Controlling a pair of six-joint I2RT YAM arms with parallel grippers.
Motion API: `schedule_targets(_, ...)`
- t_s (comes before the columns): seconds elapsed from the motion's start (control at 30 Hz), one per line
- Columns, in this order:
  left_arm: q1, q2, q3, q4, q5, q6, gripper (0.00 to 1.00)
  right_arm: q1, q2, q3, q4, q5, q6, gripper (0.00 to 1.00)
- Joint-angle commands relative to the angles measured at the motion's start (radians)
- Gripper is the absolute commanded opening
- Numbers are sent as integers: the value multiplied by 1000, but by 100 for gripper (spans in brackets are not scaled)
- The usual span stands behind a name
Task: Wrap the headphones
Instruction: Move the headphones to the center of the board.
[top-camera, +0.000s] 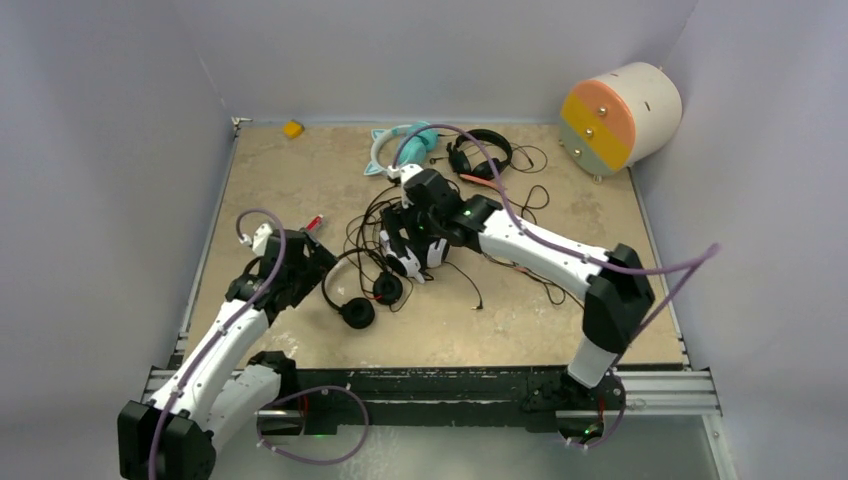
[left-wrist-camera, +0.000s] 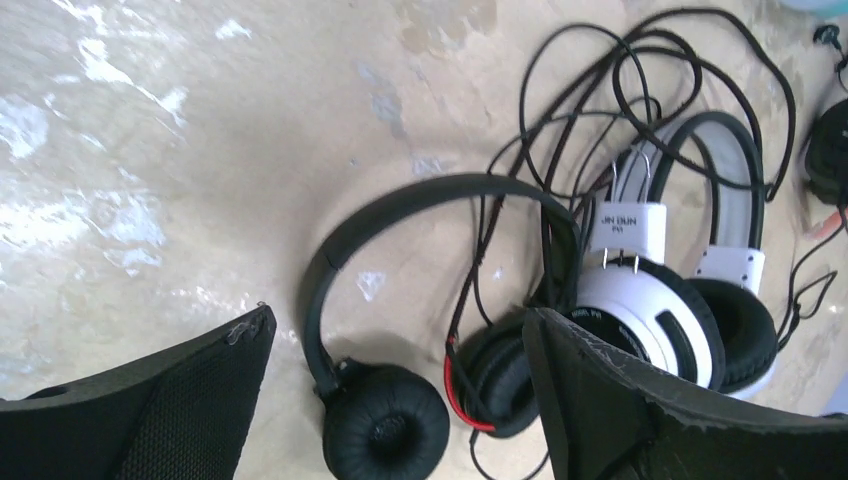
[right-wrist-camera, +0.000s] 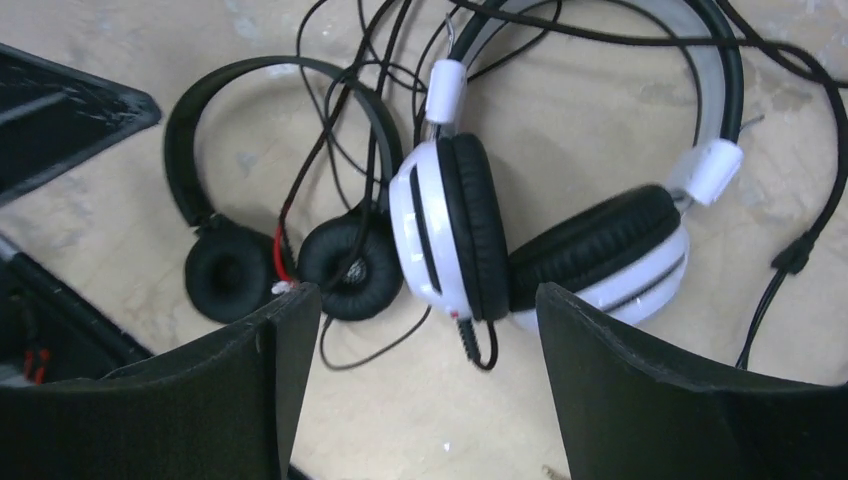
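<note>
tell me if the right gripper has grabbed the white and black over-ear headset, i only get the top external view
Observer: No. The right wrist view shows the right gripper open, one finger either side of the white and black over-ear headset, not closed on it.
Operator: is it tangled with the black one
Observer: The black padded headphones lie beside it, one ear pad against the white cup, thin black cables crossing both headbands.
Operator: left gripper holding anything
Observer: No. The left wrist view shows the left gripper open and empty over the black headphones.
</note>
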Motion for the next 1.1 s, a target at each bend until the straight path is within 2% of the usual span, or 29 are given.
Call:
schedule_targets(0.0,94,18,-33,130,115,106,92,16,129,147,-90,80,-97,82)
schedule_targets(0.2,96,111,-58,235,174,183,91,38,298,300,-197,178,-161,83)
schedule_targets(0.4,96,124,-78,294,186,265,92,50,343,297,-207,205,-175,84)
schedule_targets(0.5,96,144,-72,299,182,283,92,50,350,274,-245,279,-160,84)
schedule_targets(0.6,96,186,-82,346,248,315,90,-1,362,268,-337,438,-104,82)
schedule_targets(0.7,96,227,-100,385,321,324,88,-82,302,188,-339,493,-44,80)
schedule_targets(0.83,95,298,-101,411,388,349,87,-225,133,48,-256,539,-15,81)
schedule_targets(0.93,91,352,-92,411,412,346,87,-258,53,23,-224,533,-22,82)
schedule_targets(1.07,65,389,-83,404,428,340,86,-219,-48,-35,-123,330,-90,83)
